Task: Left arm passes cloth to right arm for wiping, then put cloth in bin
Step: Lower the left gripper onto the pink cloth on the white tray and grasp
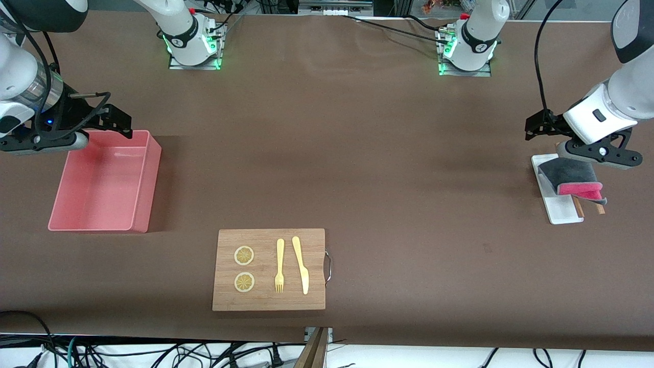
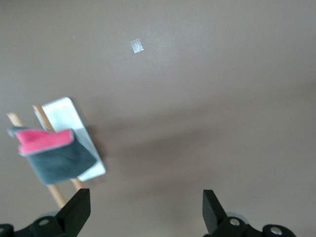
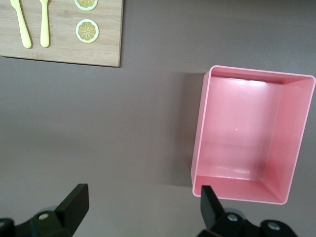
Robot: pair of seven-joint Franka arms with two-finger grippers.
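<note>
The cloth (image 1: 569,179) lies folded, dark grey on top with a magenta-pink edge, on a narrow white tray (image 1: 562,210) at the left arm's end of the table. It also shows in the left wrist view (image 2: 57,158). My left gripper (image 1: 539,128) is open and empty, in the air beside the cloth and over bare table; its jaws stand wide apart (image 2: 145,212). The pink bin (image 1: 144,179) stands empty at the right arm's end. My right gripper (image 1: 120,127) is open and empty, over the bin's edge nearest the arm bases (image 3: 143,210).
A wooden cutting board (image 1: 317,245) with a handle lies near the front camera, carrying two lemon slices (image 1: 244,255), a yellow fork (image 1: 279,265) and a yellow knife (image 1: 301,265). Two wooden sticks (image 1: 580,207) lie under the cloth beside the tray.
</note>
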